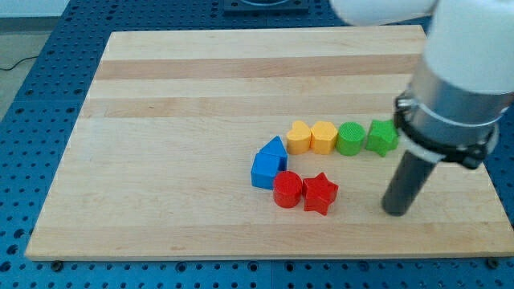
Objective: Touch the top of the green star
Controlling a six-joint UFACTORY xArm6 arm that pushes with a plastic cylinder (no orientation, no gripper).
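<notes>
The green star (382, 137) lies on the wooden board (177, 104) at the right end of a row of blocks, partly hidden at its right side by the arm. My tip (396, 210) is moving low over the board below the star and slightly to its right, apart from it. To the star's left are a green round block (350, 138), a yellow hexagon (324, 137) and a yellow heart (299, 137), all close together.
A blue cube with a separate blue triangle behind it sits near the middle, with a red cylinder (287, 189) and a red star (320, 193) just below it. The arm's white and grey body (458, 80) covers the board's right edge.
</notes>
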